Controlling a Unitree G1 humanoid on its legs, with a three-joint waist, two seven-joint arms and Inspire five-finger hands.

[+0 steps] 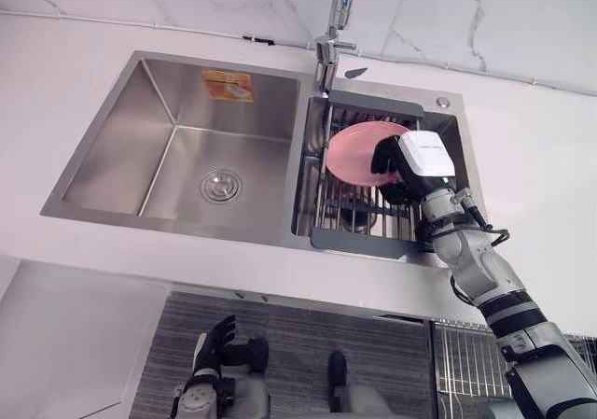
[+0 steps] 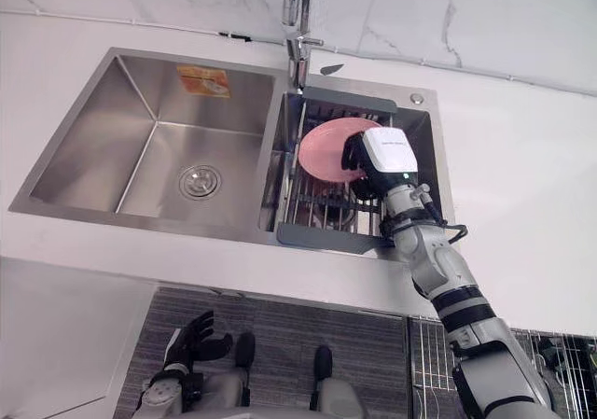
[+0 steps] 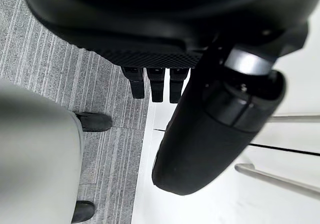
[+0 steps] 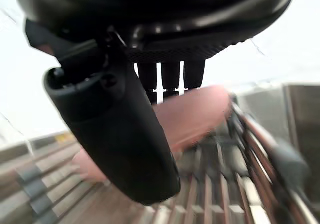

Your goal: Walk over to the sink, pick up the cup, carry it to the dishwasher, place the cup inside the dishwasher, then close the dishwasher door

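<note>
Right hand (image 1: 392, 162) at pink dish (image 1: 353, 146), centre-right, in rack (image 1: 366, 243); gripping it | left hand (image 1: 213, 349) relaxed, lower left | risk: dish catches rack wires, slips.

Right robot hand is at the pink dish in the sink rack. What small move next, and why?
Probably lift the pink dish clear of the rack with the right robot hand. In the right wrist view the dish is between its fingers and thumb, so it seems gripped. The dish leans in the rack.
</note>
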